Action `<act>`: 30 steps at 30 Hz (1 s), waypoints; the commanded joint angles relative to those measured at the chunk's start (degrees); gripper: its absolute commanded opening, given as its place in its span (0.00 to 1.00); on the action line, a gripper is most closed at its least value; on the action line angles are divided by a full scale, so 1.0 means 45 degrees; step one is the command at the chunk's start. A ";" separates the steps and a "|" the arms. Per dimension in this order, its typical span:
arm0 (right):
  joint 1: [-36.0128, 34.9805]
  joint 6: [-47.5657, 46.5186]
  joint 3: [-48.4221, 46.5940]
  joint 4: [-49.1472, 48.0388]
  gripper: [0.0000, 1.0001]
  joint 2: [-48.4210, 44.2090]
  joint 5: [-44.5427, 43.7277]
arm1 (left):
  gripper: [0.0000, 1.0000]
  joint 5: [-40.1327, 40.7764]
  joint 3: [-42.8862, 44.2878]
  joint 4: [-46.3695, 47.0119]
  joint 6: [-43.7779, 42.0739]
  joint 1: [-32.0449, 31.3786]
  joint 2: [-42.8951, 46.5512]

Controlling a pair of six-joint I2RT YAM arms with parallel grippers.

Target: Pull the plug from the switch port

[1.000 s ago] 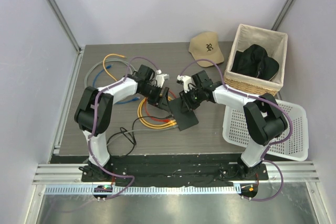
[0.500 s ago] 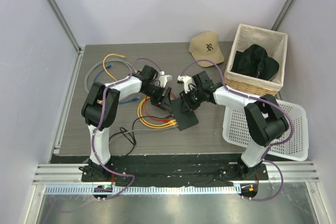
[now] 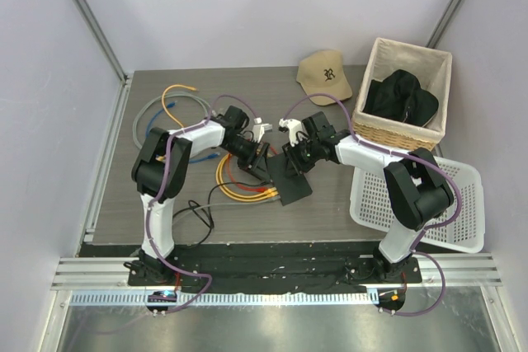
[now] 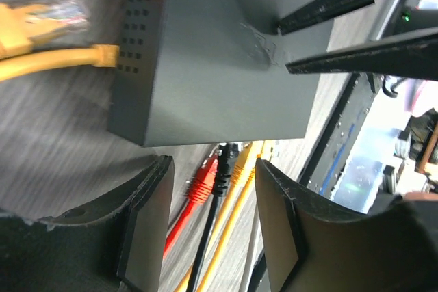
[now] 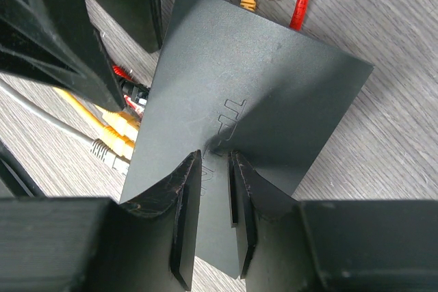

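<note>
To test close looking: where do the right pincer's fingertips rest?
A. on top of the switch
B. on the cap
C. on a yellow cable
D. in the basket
A: in the right wrist view the right pincer has its tips set down on the flat top of the switch.

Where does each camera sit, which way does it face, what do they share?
Top external: above, behind the left arm and right arm, looking down at the table; both show.
Left wrist: past the open left gripper toward the switch, its plugged side.
Right wrist: down past the slightly parted right gripper onto the switch.
Shared: all three show the switch.
</note>
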State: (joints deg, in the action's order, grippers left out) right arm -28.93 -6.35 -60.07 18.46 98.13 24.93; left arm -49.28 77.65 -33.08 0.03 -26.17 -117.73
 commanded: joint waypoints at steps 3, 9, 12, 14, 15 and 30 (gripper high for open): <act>0.0042 -0.0464 0.0557 0.0761 0.31 0.0421 -0.1418 | 0.55 -0.0964 0.0246 -0.0384 -0.0496 -0.0121 -0.0185; 0.0042 -0.0445 0.0654 0.0761 0.31 0.0362 -0.1399 | 0.56 -0.0456 -0.0360 0.0456 0.0305 -0.0219 0.0050; 0.0042 -0.0425 0.0713 0.0742 0.31 0.0323 -0.1399 | 0.54 -0.0534 -0.0341 0.0593 0.0500 -0.0238 -0.0048; 0.0042 -0.0425 0.0771 0.0761 0.31 0.0323 -0.1399 | 0.52 -0.0612 -0.0321 0.0593 0.0559 -0.0238 -0.0145; 0.0042 -0.0425 0.0791 0.0781 0.31 0.0304 -0.1380 | 0.51 -0.0593 -0.0302 0.0632 0.0598 -0.0238 -0.0146; 0.0061 -0.0367 0.0869 0.0703 0.31 0.0284 -0.1379 | 0.19 0.0695 -0.0029 0.0809 0.1340 -0.0473 -0.0263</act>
State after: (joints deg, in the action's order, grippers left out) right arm -28.93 -6.31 -59.29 17.54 97.73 24.95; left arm -49.04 76.25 -30.48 4.56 -27.81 -118.58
